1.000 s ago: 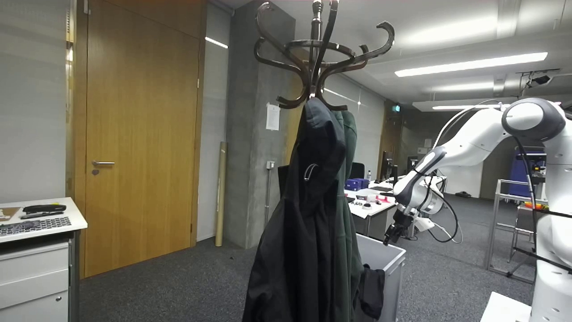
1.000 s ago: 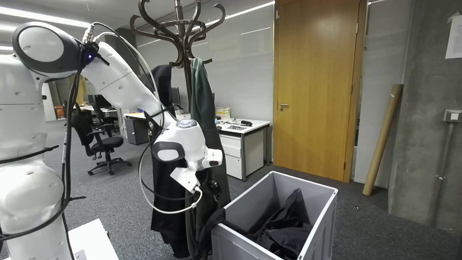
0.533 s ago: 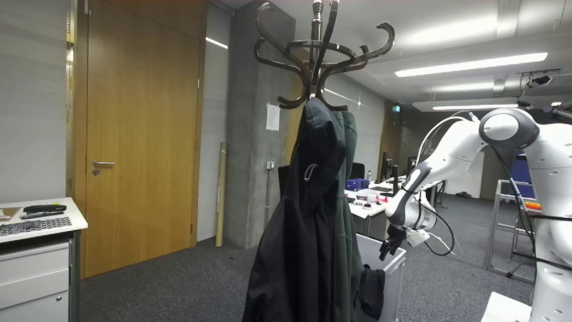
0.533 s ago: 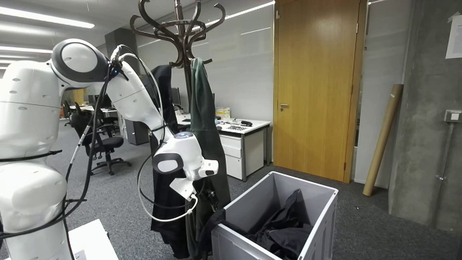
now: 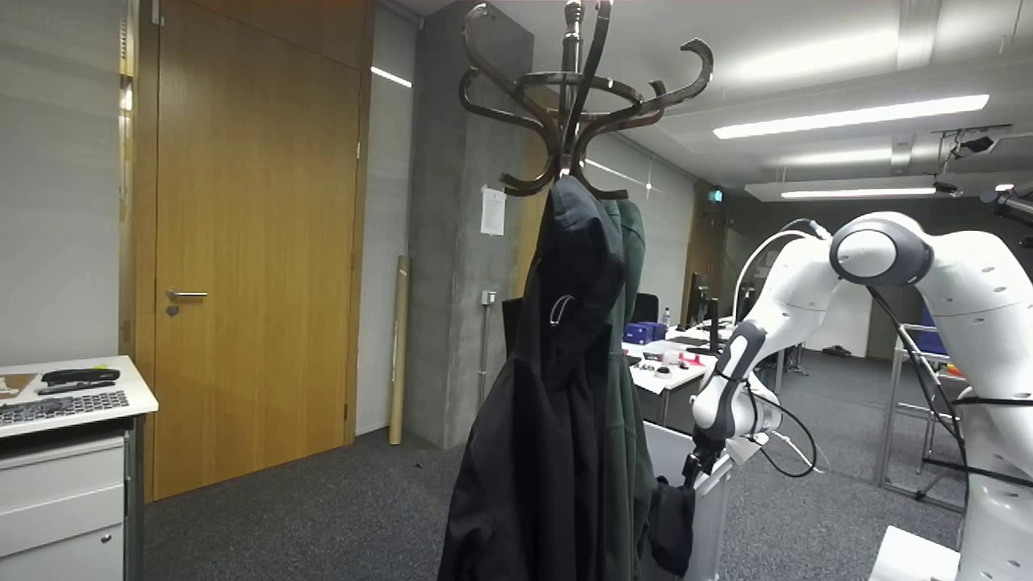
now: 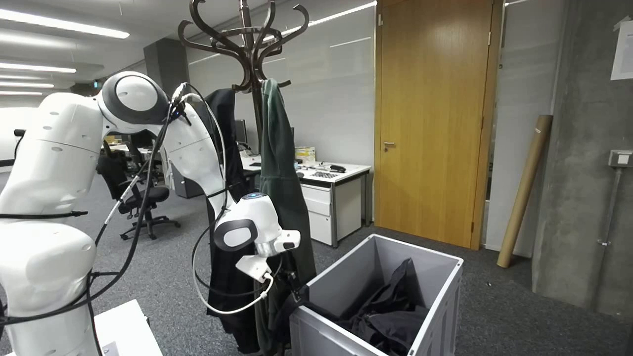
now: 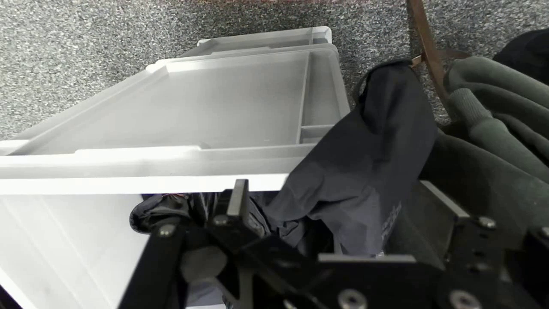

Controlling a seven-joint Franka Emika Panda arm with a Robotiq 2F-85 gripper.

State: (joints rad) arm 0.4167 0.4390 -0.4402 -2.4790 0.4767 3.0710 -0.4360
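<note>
My gripper (image 7: 343, 198) is open, with one finger on either side of a dark sleeve (image 7: 364, 163) that hangs over the rim of the grey bin (image 7: 128, 185). Whether the fingers touch the cloth I cannot tell. The gripper is small and dark in both exterior views (image 5: 692, 470) (image 6: 295, 292), just above the sleeve (image 5: 671, 528) at the bin's corner. The rest of the dark garment (image 6: 390, 321) lies crumpled inside the bin (image 6: 410, 254). A green garment (image 6: 282, 193) hangs close beside the gripper; it also shows in the wrist view (image 7: 489, 163).
A dark wooden coat rack (image 5: 569, 121) stands beside the bin, carrying the green garment and a black coat (image 5: 549, 452). A white desk with drawers (image 6: 321, 212), an office chair (image 6: 143, 198), a wooden door (image 5: 258, 242) and a cardboard tube (image 6: 524, 193) are further off.
The arm has come forward and lowered. My gripper has moved down to the bin's rim, over the sleeve. The garments and the bin have not visibly moved.
</note>
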